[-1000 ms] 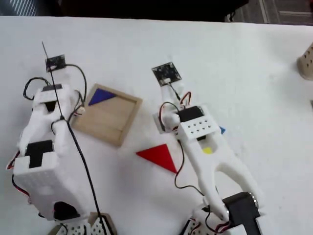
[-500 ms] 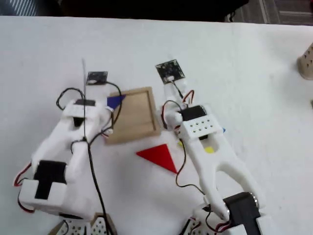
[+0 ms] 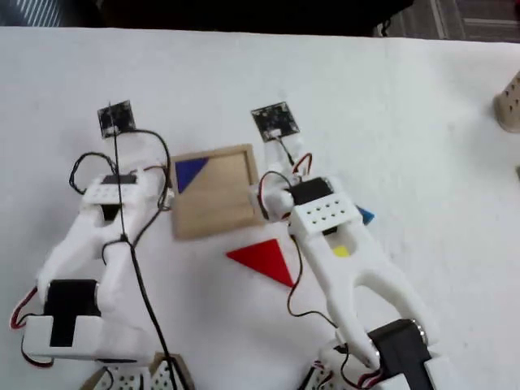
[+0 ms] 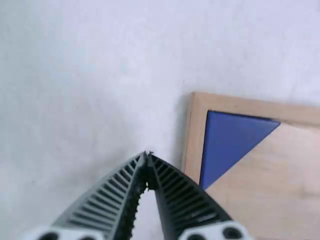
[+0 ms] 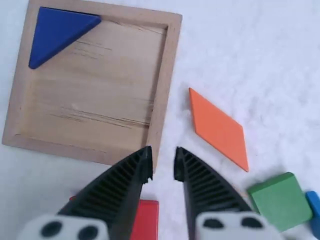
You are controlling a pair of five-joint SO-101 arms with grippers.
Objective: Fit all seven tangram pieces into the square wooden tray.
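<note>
now my left claw (image 4: 147, 172), pressed together, has shoved wooden tray (image 3: 215, 226) rightward, squared it at bench (image 3: 390, 97) middle, backed off its edge. right claw (image 5: 162, 162) slightly spread at opposite edge. blue triangle (image 3: 189, 171) in tray corner; six pieces pending.

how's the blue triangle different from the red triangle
The blue triangle sits inside the wooden tray, tucked into a corner; the red triangle lies outside it on the white table. In the high view the red triangle looks larger than the blue triangle. Both lie flat.
</note>
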